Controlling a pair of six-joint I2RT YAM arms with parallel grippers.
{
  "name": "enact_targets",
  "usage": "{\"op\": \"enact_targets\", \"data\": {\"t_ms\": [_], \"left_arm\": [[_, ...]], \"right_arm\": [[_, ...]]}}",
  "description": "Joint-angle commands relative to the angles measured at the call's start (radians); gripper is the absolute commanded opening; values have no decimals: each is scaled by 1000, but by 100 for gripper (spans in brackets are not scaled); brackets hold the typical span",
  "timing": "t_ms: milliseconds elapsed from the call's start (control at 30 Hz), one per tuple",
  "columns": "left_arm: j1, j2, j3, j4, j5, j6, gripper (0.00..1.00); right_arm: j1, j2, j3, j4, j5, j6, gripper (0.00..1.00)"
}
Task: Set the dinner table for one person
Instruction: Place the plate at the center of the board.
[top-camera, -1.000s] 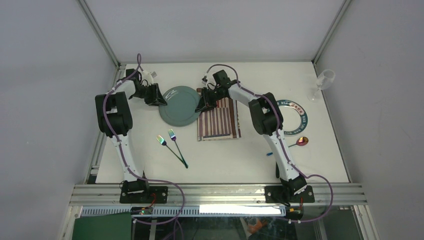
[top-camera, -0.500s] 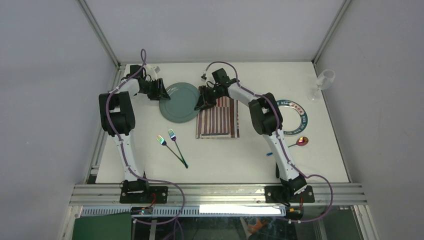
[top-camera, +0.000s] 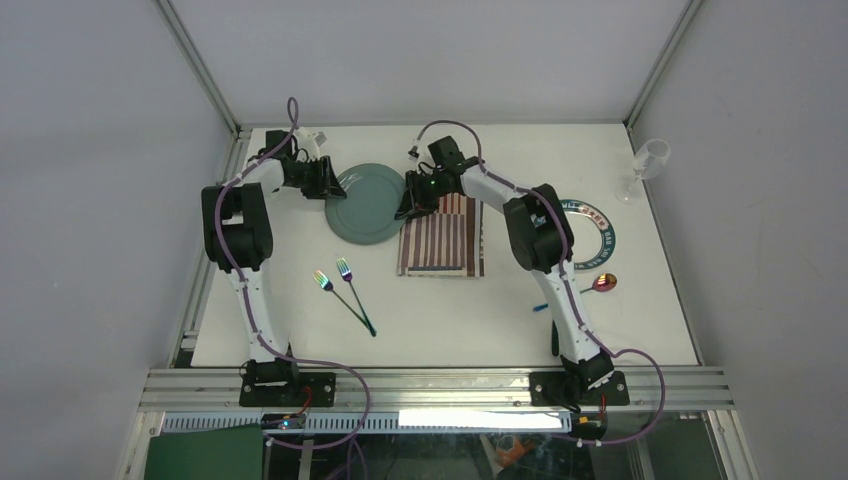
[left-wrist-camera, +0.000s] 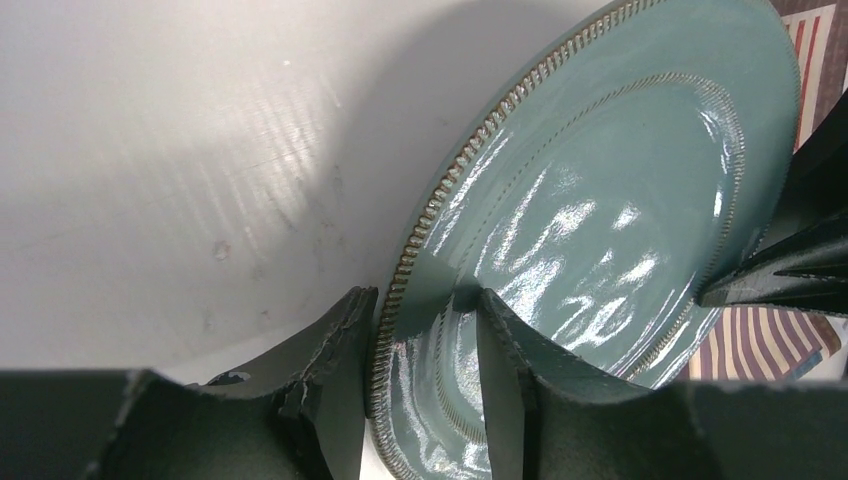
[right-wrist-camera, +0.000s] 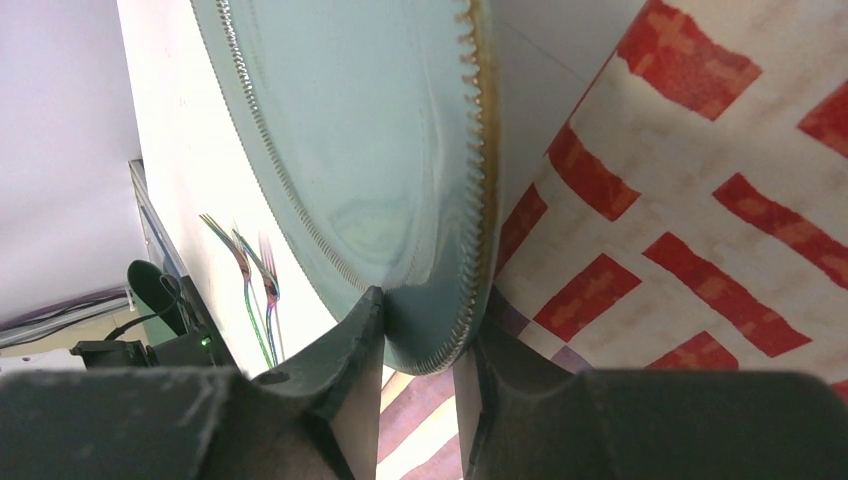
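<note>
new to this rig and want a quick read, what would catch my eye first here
The teal plate at the far middle of the dinner table stands out: both arms clamp its rim at once, the left gripper on its left edge and the right gripper on its right edge, by the striped placemat. Next, two iridescent forks lie in a V near the left arm, and a wine glass stands at the far right.

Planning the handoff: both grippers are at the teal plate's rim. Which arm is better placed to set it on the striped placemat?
Probably the right. The right gripper clamps the plate rim beside the placemat, over the cloth; the left gripper straddles the left rim, away from it.
</note>
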Motion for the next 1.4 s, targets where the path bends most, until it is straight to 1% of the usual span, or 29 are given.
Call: {"op": "enact_targets", "data": {"t_ms": [0,367,433,533,600,633,733,967,1167,1367], "left_arm": [[-59,17,-45,-18,-87,34,37],[-59,-5,-81,-21,-97,58,33],[-59,-15,-94,-22,-90,65,27],[-59,-28,-104,-25,-85,69,17],[-58,-35,-109,-32,-83,73,4],[-59,-41,-112,-34,-84,75,0],[-59,-52,-122,-38,-90,79,0],[-59,-72,-154,-44,-107,101,0],[-59,-88,-182,-47,-113,118,0],[-59,-97,-209,-47,-110,128,0]], "right_arm": [[-15,-71,-54,60,166,-141,26],[-52,-85,-81,90,134,-93,26],[-54,-90,-91,103,130,-88,25],[-60,-91,-88,115,129,-76,25],[-63,-84,-72,114,121,-71,25],[-63,-78,-60,109,120,-70,25],[-66,-59,-25,90,122,-70,26],[-79,-61,-22,120,131,-44,26],[-96,-25,14,130,129,-15,27],[-104,-13,18,161,119,10,27]]}}
